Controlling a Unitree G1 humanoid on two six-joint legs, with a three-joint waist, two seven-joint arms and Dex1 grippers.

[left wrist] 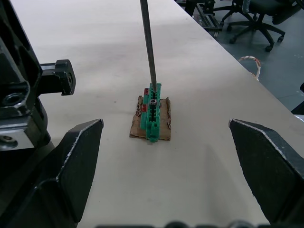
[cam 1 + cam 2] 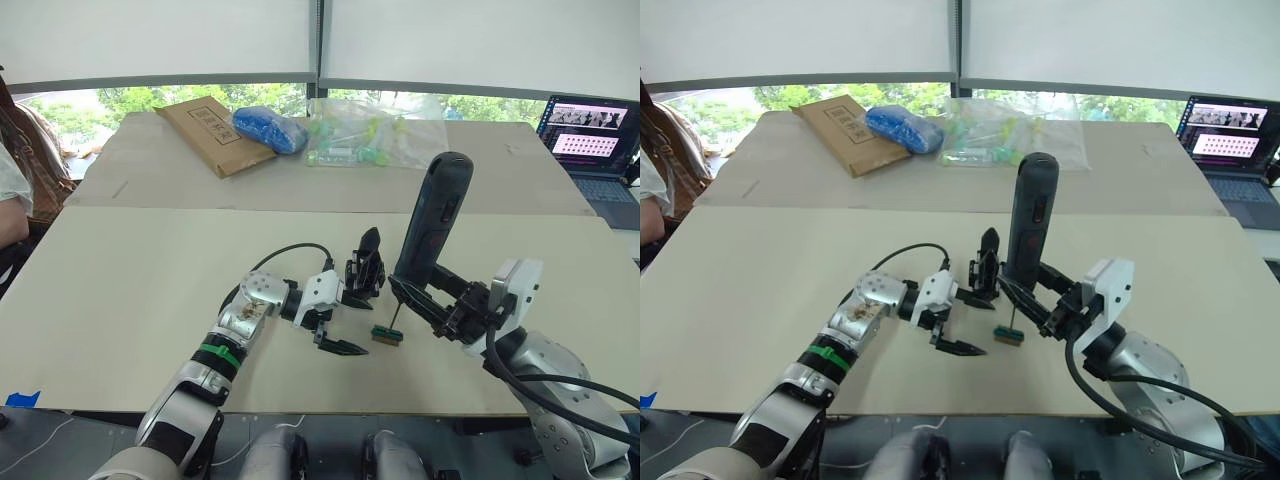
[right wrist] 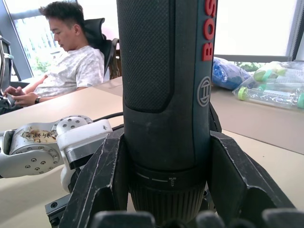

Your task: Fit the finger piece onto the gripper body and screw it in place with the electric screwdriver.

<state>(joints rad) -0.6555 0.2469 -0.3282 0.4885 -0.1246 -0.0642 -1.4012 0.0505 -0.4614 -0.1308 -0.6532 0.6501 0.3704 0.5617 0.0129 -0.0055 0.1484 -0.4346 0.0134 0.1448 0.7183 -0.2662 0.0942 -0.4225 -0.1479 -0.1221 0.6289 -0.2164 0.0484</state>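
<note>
Far side of the desk (image 2: 120, 290) first: a flat brown cardboard package (image 2: 213, 133) with printing too small to read, a blue bundle (image 2: 270, 128) leaning on its right end, then a heap of clear plastic bags (image 2: 375, 135) with green and blue bits inside. At the far right corner a laptop (image 2: 592, 150) sits open with its screen lit. On the far left a person (image 2: 15, 170) is seated at the desk edge; the right wrist view shows them in a chair, looking down at something in their hands.

Now the middle. The right pincer (image 2: 432, 297) is clamped around the electric screwdriver (image 2: 432, 225), holding it upright with a slight lean, one black finger on each side of the barrel. Red letters "BOS" run up the casing at the frame edge in the right wrist view, with a round emblem below them. The thin metal bit comes down onto a small green block (image 1: 153, 112), which sits on a brown scrap of card (image 1: 165, 126), and the tip touches the block's top.

The left pincer (image 2: 345, 325) hangs spread wide, nothing in it, just left of the green block. The gripper body (image 2: 366, 268) stands on the desk just beyond that pincer, one pointed finger up, close beside the screwdriver's left. I cannot pick out the finger piece.
</note>
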